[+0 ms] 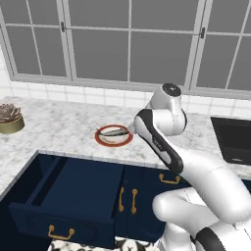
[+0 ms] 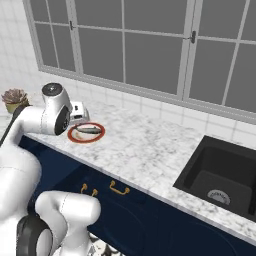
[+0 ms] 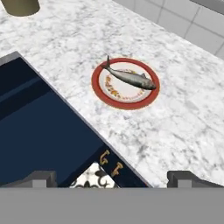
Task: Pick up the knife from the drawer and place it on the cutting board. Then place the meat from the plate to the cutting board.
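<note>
The grey-silver fish-shaped meat (image 3: 129, 77) is seen lying across the small round red-rimmed plate (image 3: 103, 92) on the white marbled counter (image 3: 183, 122). The wide navy-blue drawer (image 1: 68, 193) is pulled open near left of it. The gripper (image 3: 113, 177) is held above, its fingers spread wide, nothing between them.

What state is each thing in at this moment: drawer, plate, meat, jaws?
drawer: pulled open, no knife visible inside
plate: on the counter, holding the meat
meat: lying across the plate, untouched
gripper: jaws open, holding nothing, above the counter edge
</note>
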